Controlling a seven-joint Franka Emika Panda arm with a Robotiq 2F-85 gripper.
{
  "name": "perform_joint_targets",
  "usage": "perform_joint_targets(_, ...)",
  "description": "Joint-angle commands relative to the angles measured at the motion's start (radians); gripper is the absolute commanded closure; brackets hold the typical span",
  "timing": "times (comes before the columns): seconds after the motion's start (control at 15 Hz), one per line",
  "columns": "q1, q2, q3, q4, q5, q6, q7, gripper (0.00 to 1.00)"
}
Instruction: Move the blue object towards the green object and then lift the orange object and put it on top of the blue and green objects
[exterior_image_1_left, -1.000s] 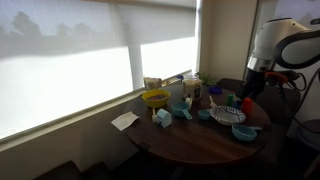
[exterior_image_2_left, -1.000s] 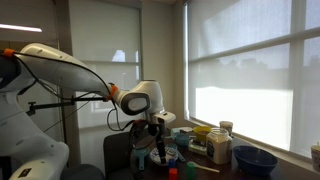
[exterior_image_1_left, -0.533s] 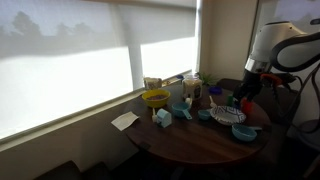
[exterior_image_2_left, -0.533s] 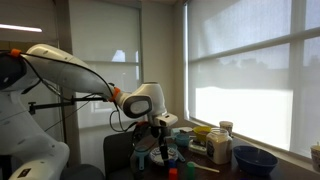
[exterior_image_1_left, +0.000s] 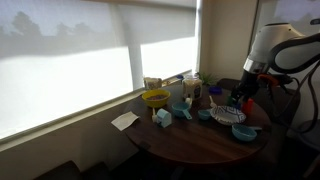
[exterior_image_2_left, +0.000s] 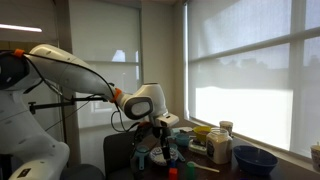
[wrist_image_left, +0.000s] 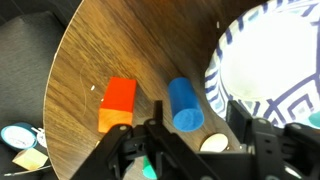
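Observation:
In the wrist view the blue object (wrist_image_left: 184, 104), a short blue cylinder, lies on the wooden table (wrist_image_left: 120, 45). The orange object (wrist_image_left: 118, 103), a red-orange block, lies just to its left. My gripper (wrist_image_left: 196, 110) is open, with a finger on each side of the blue cylinder's near end. A bit of green (wrist_image_left: 148, 168), perhaps the green object, shows low down behind my left finger and is mostly hidden. In both exterior views my gripper (exterior_image_1_left: 243, 99) (exterior_image_2_left: 163, 146) hangs low over the table edge.
A blue-patterned white bowl (wrist_image_left: 270, 60) (exterior_image_1_left: 226, 115) sits right of the cylinder. A pale round piece (wrist_image_left: 212, 143) lies under my gripper. A yellow bowl (exterior_image_1_left: 155, 98), teal cups (exterior_image_1_left: 163, 117), jars (exterior_image_2_left: 220, 148) and a dark blue bowl (exterior_image_2_left: 255, 158) crowd the round table.
My gripper has edged slightly lower toward the table. The objects have not moved.

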Motion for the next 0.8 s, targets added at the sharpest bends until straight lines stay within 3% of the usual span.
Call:
perform_joint_targets(0.0,-0.020,0.017,0.019,0.009,-0.004,0.027,0.032,0.60)
perform_joint_targets(0.13,-0.022,0.016,0.020,0.008,-0.005,0.030,0.034,0.75)
perform_joint_targets(0.47,-0.029,0.016,0.023,0.008,-0.013,0.038,0.041,0.99)
perform_joint_targets(0.73,-0.036,0.017,0.021,0.009,-0.013,0.040,0.041,1.00)
